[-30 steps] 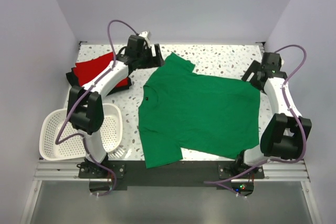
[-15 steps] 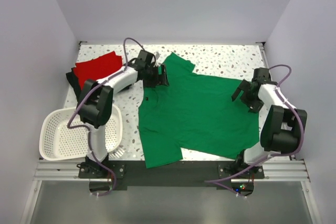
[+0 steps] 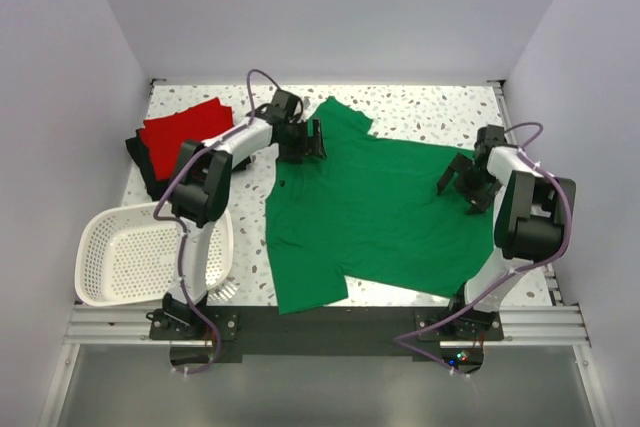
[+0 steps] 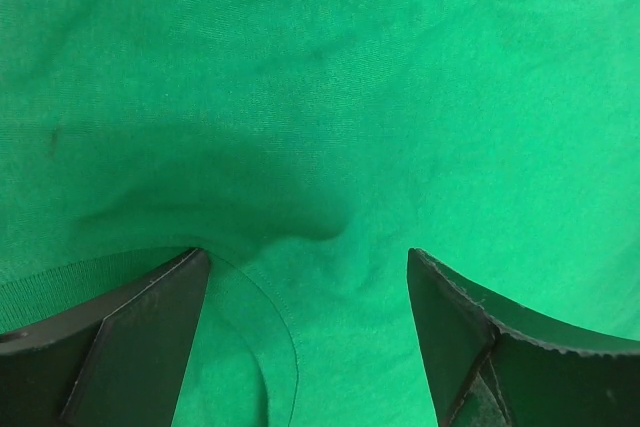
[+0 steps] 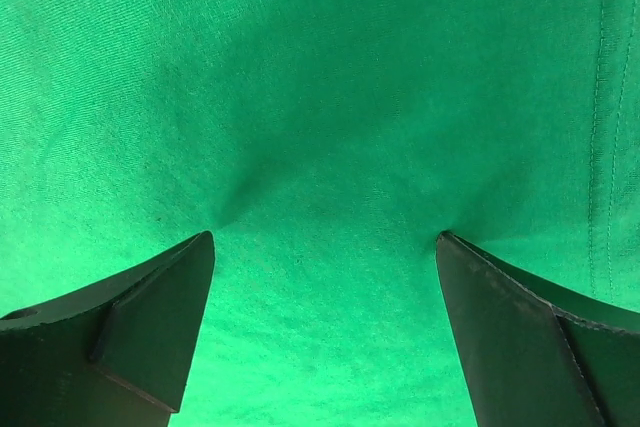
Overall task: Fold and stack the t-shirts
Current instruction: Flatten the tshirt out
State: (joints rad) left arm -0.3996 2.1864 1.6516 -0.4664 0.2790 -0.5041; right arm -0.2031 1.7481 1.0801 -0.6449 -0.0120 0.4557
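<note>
The green t-shirt [image 3: 370, 217] lies spread flat on the speckled table [image 3: 430, 107], filling the middle of the top view. One sleeve points to the upper middle of the frame and its lower hem runs down the right side.

In the upper left of the frame, a folded red t-shirt [image 3: 185, 127] sits on top of a black t-shirt [image 3: 150, 175]. Only the black one's dark edge shows, along the left and lower sides of the red one. Both are well apart from the green shirt. A white slotted basket [image 3: 120, 257] stands at the lower left, hanging partly over the table's edge.

The left gripper [image 3: 305, 140] is down on the green shirt's upper left part, near the collar and the sleeve. In the left wrist view its fingers [image 4: 150, 317] stand wide apart, tips on the green cloth [image 4: 330, 97]. A soft dimple and a curved seam lie in the gap between them, and nothing is pinched.

The right gripper [image 3: 462, 182] is down on the shirt's right side, in the middle right of the top view. In the right wrist view its fingers [image 5: 150, 327] are also spread wide, with the tips pressing onto the cloth [image 5: 300, 77]. Faint creases run out from the left tip and a stitched hem runs down the right edge of the frame. It holds nothing.
</note>
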